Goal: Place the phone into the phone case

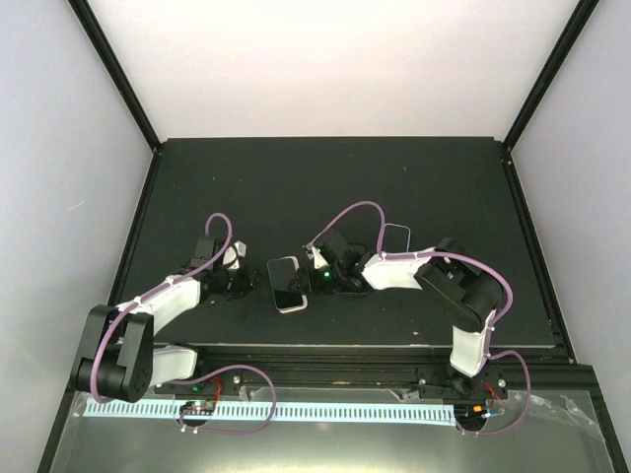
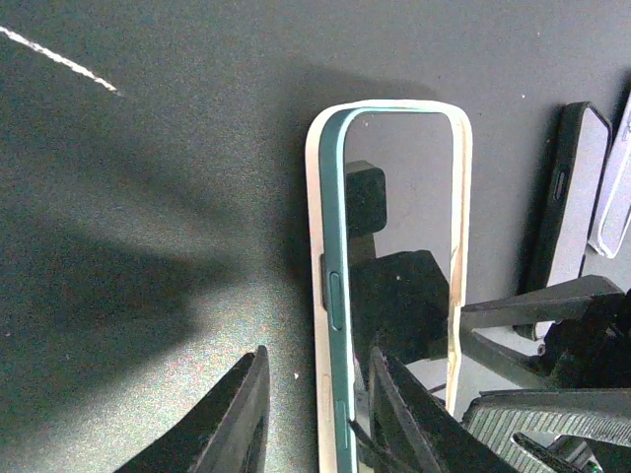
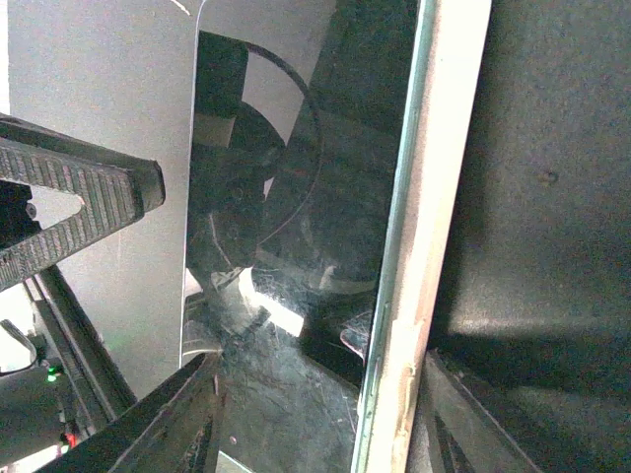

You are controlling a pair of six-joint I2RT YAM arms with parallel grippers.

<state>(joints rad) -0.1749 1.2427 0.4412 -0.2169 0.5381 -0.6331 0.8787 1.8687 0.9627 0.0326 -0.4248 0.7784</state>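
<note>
The phone [image 1: 287, 286], with a dark glass screen and a teal frame, lies in a cream phone case [image 1: 282, 262] on the black mat between both arms. In the left wrist view the phone [image 2: 399, 246] shows its teal side above the case rim [image 2: 315, 256]. My left gripper [image 2: 320, 353] is open and straddles that long edge, with one finger over the screen. My right gripper [image 3: 323, 363] is open and straddles the opposite cream case edge [image 3: 434, 246], with one finger over the glass [image 3: 296, 197]. In the top view the left gripper [image 1: 251, 283] and right gripper [image 1: 317, 281] flank the phone.
A second dark phone-shaped item [image 2: 570, 197] and a clear case [image 2: 616, 187] lie behind the right arm; they show in the top view as one rounded shape [image 1: 396, 236]. The black mat [image 1: 325, 187] stretches to the back, framed by black posts.
</note>
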